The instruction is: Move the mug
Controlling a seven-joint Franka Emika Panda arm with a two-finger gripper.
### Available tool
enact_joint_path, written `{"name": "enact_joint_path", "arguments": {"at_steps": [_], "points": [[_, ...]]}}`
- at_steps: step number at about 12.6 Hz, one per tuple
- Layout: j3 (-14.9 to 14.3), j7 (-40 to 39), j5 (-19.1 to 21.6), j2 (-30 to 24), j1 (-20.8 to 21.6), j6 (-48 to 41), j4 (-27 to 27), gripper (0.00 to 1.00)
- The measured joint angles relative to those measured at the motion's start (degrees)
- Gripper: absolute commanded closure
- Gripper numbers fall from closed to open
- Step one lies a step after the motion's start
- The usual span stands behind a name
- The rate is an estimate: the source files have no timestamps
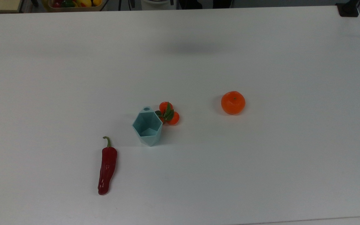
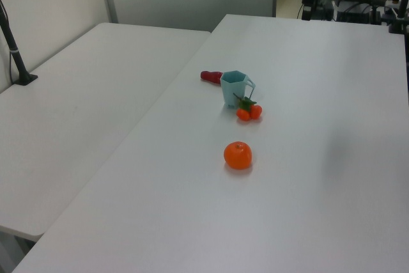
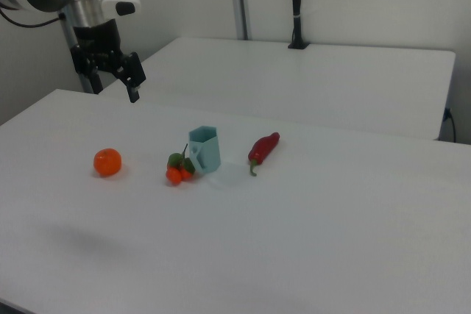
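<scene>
While the mug [image 3: 204, 149] stands on the bench [image 3: 309, 240], the pincer [image 3: 112, 75] hangs high, fingers spread, holding nothing. The top view looks into the mug's [image 1: 147, 126] hollow.

One mug [image 1: 147, 127], one orange [image 1: 233, 102], one red pepper [image 1: 107, 167], one leafy cluster of small tomatoes [image 1: 168, 113], one gripper [image 3: 112, 73].

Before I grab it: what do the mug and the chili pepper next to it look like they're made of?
The mug looks like matte moulded or printed plastic: flat pale teal facets, crisp edges, no glaze shine. Ceramic can't be ruled out. The chili pepper looks like glossy plastic or wax, likely a replica: even dark red skin with bright highlights, though a real one could look similar.
</scene>
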Motion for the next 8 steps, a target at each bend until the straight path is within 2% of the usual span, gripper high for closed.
{"name": "enact_joint_path", "arguments": {"at_steps": [5, 8], "points": [[-0.32, -0.93, -0.9, 3.76, -0.07, 2.77, 1.44, 0.0], [-0.45, -0.97, -2.66, 8.51, -0.09, 8.97, 2.58, 0.0]]}}
